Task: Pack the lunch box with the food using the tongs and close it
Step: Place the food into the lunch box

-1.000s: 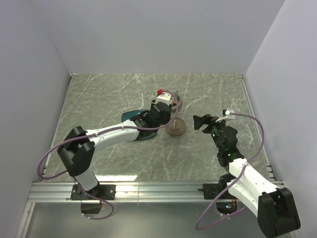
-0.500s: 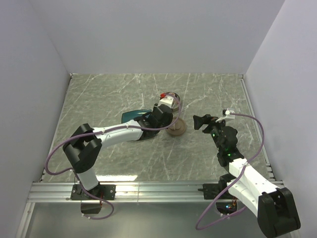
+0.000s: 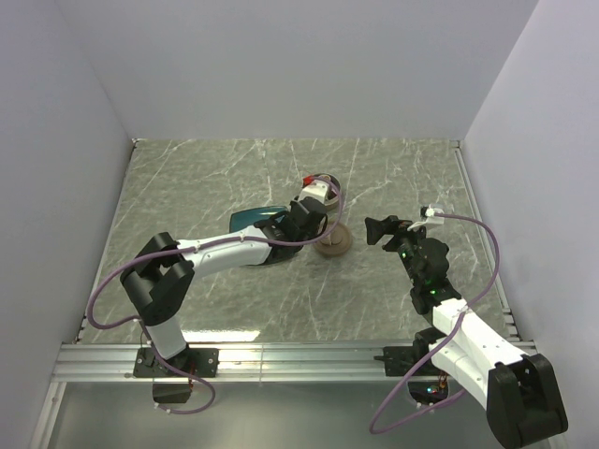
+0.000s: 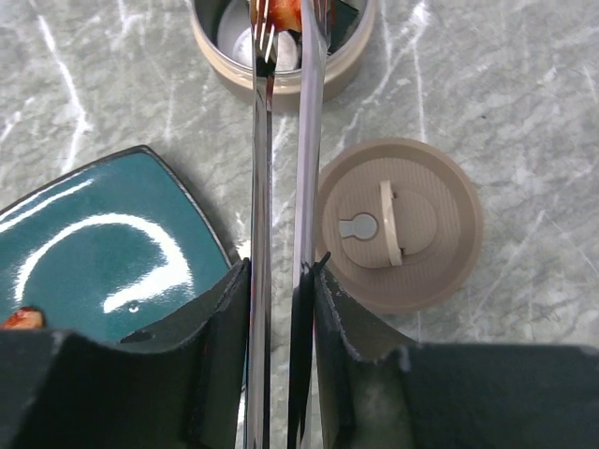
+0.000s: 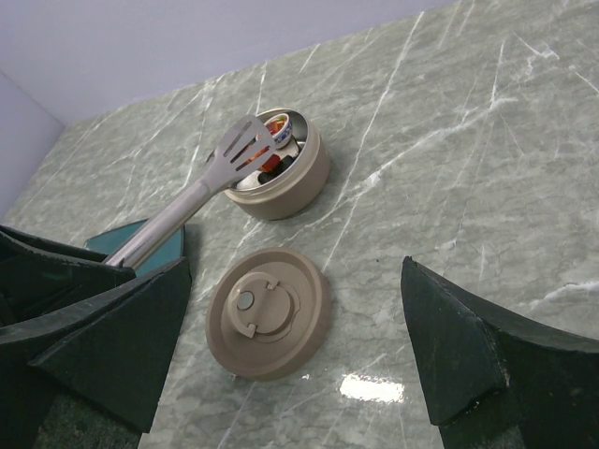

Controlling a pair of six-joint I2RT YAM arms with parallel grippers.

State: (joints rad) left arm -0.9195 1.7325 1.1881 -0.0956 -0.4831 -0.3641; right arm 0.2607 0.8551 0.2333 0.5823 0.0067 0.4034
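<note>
The right hand (image 3: 376,227) hangs nearest, jaws spread wide, holding nothing. Next out, 1 orange-red bit (image 4: 17,318) waits on the teal plate (image 4: 103,253), and the lid (image 4: 398,224) lies flat on the desk (image 4: 524,112), so packing looks partly done and closing remains. The left hand (image 4: 276,285) clamps the tongs (image 4: 311,168). Their long axis runs straight away from it, tips pinching a red piece (image 4: 285,9) over the lunch box (image 5: 295,182), farthest out, with food inside.

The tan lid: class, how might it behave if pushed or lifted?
The lid lies flat, so it would probably slide, not roll. The glossy table suggests easy sliding. Its low centre fitting likely offers little grip.
</note>
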